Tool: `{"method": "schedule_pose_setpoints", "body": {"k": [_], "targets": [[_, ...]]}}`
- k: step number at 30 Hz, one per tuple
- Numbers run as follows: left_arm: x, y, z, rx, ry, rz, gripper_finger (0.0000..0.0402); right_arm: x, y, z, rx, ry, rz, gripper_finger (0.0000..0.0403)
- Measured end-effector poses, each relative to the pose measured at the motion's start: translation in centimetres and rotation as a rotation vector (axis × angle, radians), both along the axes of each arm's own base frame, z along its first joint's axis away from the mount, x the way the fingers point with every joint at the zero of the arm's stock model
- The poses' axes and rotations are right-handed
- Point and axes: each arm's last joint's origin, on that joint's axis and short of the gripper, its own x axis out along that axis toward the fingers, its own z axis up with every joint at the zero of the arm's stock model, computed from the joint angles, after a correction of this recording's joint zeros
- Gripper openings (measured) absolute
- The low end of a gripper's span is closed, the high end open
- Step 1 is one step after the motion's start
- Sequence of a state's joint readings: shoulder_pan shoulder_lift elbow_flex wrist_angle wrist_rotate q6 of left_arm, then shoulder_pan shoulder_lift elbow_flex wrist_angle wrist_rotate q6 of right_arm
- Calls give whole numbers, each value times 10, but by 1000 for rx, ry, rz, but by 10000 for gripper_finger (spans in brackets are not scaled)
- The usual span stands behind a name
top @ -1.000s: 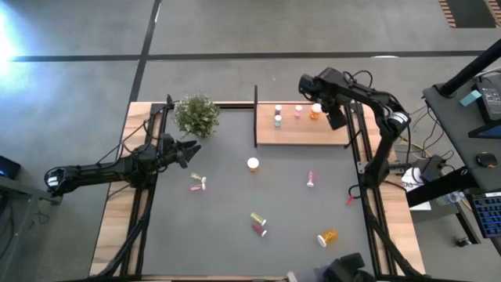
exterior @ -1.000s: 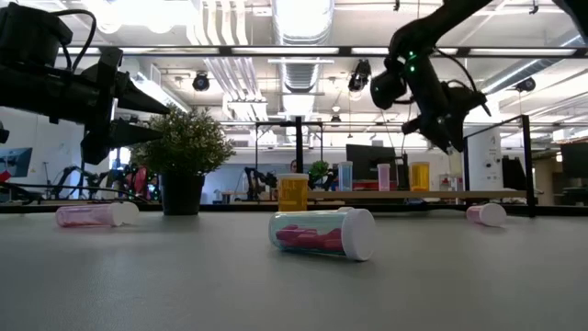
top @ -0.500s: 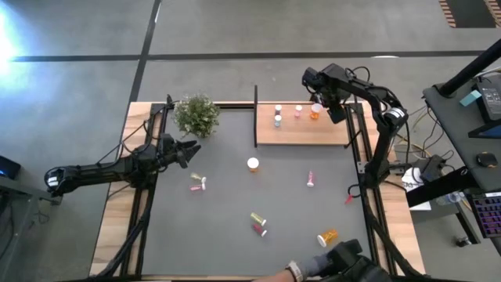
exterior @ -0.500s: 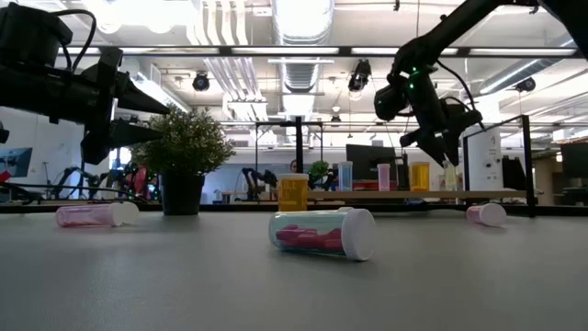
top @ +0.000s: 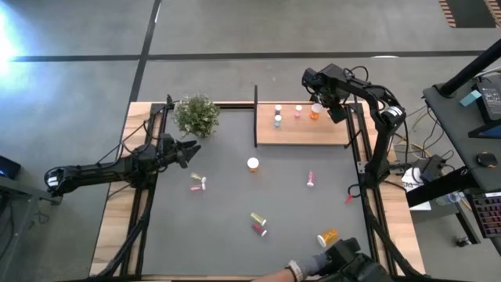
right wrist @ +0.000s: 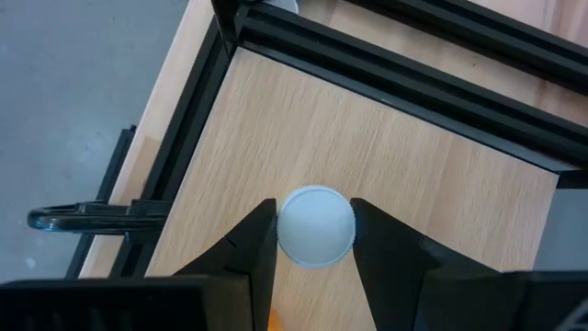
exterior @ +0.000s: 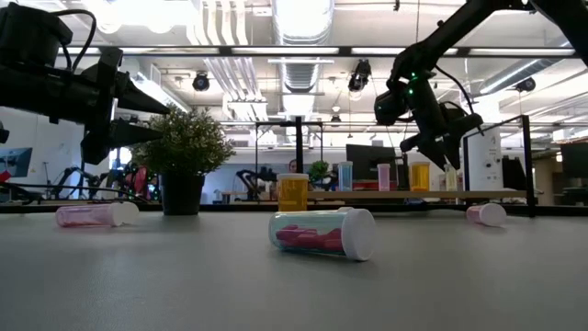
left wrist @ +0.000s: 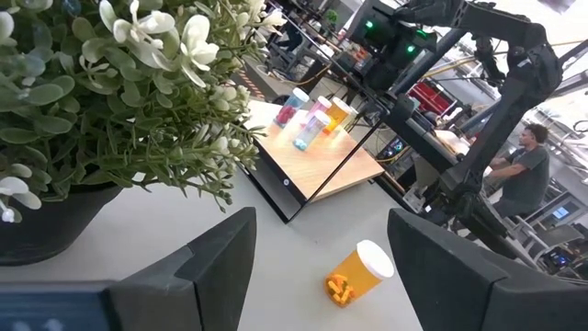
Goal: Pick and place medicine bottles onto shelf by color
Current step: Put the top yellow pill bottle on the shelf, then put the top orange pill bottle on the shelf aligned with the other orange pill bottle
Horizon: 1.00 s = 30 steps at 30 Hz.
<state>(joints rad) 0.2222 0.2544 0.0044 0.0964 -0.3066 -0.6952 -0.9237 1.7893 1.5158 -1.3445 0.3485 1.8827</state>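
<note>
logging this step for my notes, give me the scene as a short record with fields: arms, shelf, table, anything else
right tool: over the shelf's far right corner, shut on a pale yellowish bottle with a white cap
left tool: open, empty, waiting beside the plant
shelf: four other bottles standing upright, one pink
table: seven bottles loose on it, one standing with a white cap, one orange bottle on its side near the front
other: a person's gloved hand at the table's front edge

In the right wrist view, the white-capped bottle [right wrist: 315, 226] showed only its cap; the body was hidden beneath. At the high view's bottom edge, a person's gloved hand [top: 327, 262] was cut off.
</note>
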Motion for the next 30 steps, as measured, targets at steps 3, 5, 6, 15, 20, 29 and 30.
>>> {"method": "schedule_pose_setpoints", "body": {"k": [3,5,6,15,20,29,30], "targets": [[0,0,0,0,0,0,231,0,0,0,2,-1,2,118],[0,0,0,0,0,0,231,0,0,0,4,-4,2,119],[0,0,0,0,0,1,231,0,0,0,5,-4,2,121],[0,0,0,0,0,0,231,0,0,0,13,-10,9,177],[0,0,0,0,0,0,231,-1,2,5,2,-14,17,208],[0,0,0,0,0,1,231,-8,11,31,-60,-59,29,243],[0,0,0,0,0,0,231,-8,13,33,-65,-63,36,246]]}}
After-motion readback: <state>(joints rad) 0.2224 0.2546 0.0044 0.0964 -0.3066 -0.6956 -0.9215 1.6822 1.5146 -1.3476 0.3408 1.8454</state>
